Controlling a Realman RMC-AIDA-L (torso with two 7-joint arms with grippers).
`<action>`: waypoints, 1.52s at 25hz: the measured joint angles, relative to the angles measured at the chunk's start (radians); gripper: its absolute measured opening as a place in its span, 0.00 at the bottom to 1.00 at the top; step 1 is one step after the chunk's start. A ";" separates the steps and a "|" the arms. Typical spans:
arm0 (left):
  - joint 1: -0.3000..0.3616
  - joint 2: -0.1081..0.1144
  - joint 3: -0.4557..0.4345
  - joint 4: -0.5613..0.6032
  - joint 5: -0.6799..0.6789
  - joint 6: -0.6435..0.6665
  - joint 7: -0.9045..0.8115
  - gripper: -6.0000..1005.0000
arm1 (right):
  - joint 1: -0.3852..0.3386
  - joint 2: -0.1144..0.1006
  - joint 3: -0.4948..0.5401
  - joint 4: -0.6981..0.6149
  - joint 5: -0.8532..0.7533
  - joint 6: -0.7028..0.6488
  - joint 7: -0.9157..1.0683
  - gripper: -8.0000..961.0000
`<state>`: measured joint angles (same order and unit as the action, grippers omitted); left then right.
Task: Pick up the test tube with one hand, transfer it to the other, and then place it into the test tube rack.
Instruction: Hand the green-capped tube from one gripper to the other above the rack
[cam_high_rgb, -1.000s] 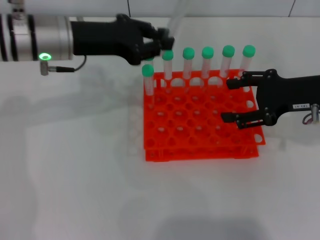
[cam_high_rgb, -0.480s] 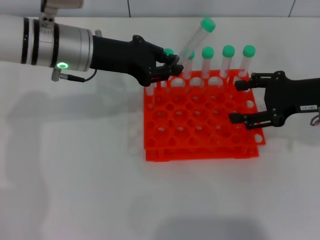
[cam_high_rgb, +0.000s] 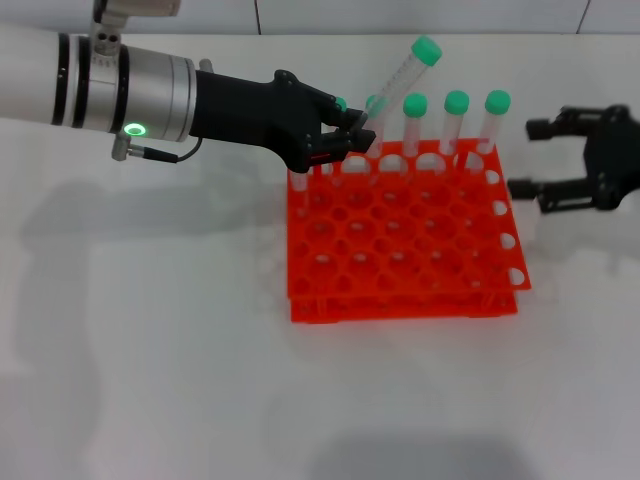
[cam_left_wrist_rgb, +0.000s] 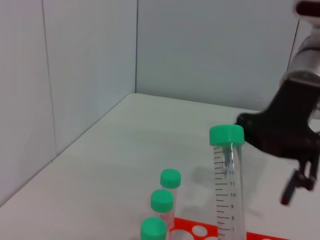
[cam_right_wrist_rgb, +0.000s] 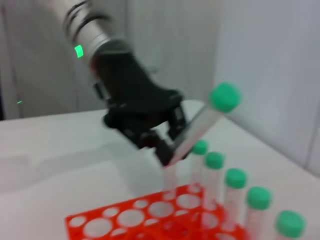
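My left gripper (cam_high_rgb: 352, 138) is shut on the lower end of the test tube (cam_high_rgb: 398, 84), held tilted above the back left of the test tube rack (cam_high_rgb: 400, 262). Its green cap (cam_high_rgb: 427, 48) points up and to the right. The left wrist view shows the tube (cam_left_wrist_rgb: 228, 185) close up. In the right wrist view the left gripper (cam_right_wrist_rgb: 159, 134) grips the slanted tube (cam_right_wrist_rgb: 198, 124) over the rack (cam_right_wrist_rgb: 122, 219). My right gripper (cam_high_rgb: 527, 157) stands open just right of the rack, holding nothing.
Several green-capped tubes (cam_high_rgb: 456, 118) stand upright in the rack's back row, right beneath the held tube. One more stands at the left end of the next row, and the rack's other holes (cam_high_rgb: 392, 232) hold nothing. White tabletop (cam_high_rgb: 150, 330) surrounds the rack, and grey wall panels (cam_left_wrist_rgb: 200, 50) rise behind it.
The left gripper has come in over the rack's back left corner with the tube, now tilted right. The right gripper has drawn back to the right, off the rack, still open.
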<state>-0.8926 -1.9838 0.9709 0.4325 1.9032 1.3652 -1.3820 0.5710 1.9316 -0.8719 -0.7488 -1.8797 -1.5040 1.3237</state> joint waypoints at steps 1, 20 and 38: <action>0.000 -0.001 0.000 0.000 0.000 0.000 0.000 0.25 | 0.003 -0.004 0.013 0.003 0.003 0.001 0.015 0.84; 0.001 -0.015 0.022 0.002 0.001 -0.008 0.013 0.26 | 0.018 0.044 0.132 0.319 0.270 -0.033 0.051 0.84; 0.008 -0.039 0.026 0.015 0.013 -0.009 0.035 0.27 | 0.064 0.096 0.127 0.563 0.494 -0.031 -0.208 0.84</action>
<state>-0.8842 -2.0228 0.9971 0.4480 1.9159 1.3560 -1.3472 0.6352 2.0272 -0.7452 -0.1858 -1.3860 -1.5352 1.1156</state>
